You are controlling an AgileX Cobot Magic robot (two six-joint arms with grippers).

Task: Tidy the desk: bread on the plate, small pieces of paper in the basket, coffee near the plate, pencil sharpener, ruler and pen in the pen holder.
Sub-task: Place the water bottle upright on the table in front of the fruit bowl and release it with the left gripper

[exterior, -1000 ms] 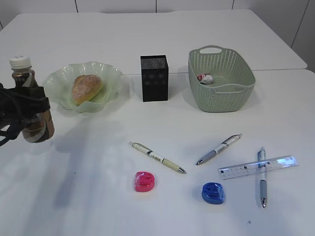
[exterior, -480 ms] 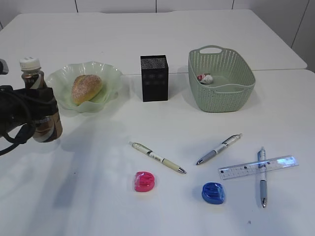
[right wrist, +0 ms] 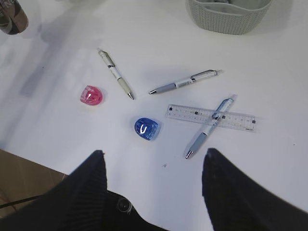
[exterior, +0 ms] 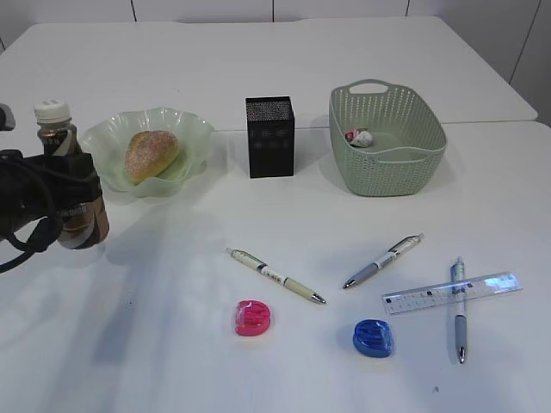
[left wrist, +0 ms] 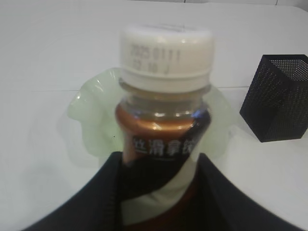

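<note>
My left gripper is shut on the coffee, a brown bottle with a white cap, held upright just left of the plate. The bread lies in the plate. In the left wrist view the fingers clamp the coffee at its label, with the plate behind. My right gripper hangs open over the desk's front edge, above the blue pencil sharpener, ruler and pens. The black pen holder and the basket stand at the back.
A crumpled paper piece lies in the basket. Loose on the desk are a cream pen, a grey pen, a third pen crossing the ruler, a pink sharpener and the blue one.
A second ago the coffee was further left; my left gripper carried it right, closer to the plate. Over the last half second it has barely moved. Everything else is still.
</note>
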